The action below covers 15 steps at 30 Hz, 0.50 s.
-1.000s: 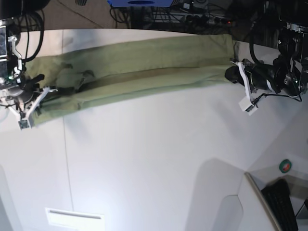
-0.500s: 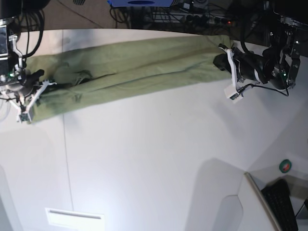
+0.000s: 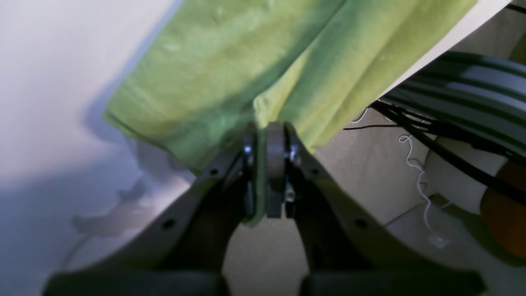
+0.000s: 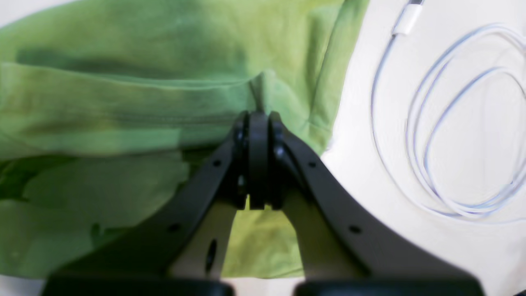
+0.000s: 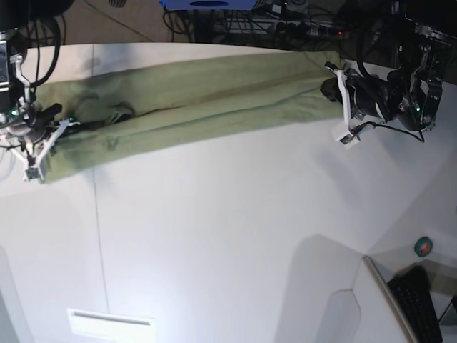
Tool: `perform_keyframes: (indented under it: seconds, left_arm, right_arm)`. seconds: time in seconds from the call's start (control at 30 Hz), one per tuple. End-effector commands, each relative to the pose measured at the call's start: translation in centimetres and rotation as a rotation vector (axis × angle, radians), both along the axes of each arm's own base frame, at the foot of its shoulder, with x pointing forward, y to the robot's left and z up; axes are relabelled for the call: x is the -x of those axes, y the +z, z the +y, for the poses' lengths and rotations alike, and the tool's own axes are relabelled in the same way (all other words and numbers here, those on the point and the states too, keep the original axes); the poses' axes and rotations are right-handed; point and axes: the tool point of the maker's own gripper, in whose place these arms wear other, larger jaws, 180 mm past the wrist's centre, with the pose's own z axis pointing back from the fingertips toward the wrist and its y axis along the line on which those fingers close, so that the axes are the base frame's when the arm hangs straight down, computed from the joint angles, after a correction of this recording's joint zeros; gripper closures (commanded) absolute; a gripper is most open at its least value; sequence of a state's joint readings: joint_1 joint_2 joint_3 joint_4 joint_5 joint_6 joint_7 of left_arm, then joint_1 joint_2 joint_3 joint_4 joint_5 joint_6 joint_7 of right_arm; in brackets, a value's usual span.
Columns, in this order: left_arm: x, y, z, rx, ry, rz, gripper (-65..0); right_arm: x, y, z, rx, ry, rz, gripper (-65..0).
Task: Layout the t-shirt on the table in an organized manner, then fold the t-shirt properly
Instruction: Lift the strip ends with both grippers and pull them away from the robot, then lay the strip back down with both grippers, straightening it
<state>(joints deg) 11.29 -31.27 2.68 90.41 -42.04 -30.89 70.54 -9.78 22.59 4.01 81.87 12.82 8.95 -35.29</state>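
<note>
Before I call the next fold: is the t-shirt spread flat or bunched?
Bunched: the t-shirt is a long creased band stretched between both grippers, not opened flat.

Blurred wrist views, soft shadows, overhead glare.

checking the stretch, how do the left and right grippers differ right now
The left gripper pinches the t-shirt at the end by the table's far edge, with floor and dark cables beyond it. The right gripper pinches the opposite end, over more rumpled cloth, with a coiled white cable lying beside it. Both have their fingers shut on the fabric.
</note>
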Motion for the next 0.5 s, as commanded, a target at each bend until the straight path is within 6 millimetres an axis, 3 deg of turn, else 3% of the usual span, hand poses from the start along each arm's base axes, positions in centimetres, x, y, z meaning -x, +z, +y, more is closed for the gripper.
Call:
perform_keyframes:
  seconds: [0.0,0.2,0.47]
  left_arm:
    - [-0.3,0.2,0.9,-0.019,0.005,-0.005,0.0]
    - [0.1,-0.3,1.2,-0.023,0.018,0.014,0.0]
    - [-0.2,-0.1,1.1,-0.021,0.015,0.005,0.0]
  right_arm:
    - [-0.8,1.0,-0.9,0.025,-0.001,-0.033,0.0]
    - [0.7,-0.6,-1.4,0.024,-0.018,0.022,0.0]
    - [0.8,-0.6,-1.4,0.022,-0.025,0.021,0.0]
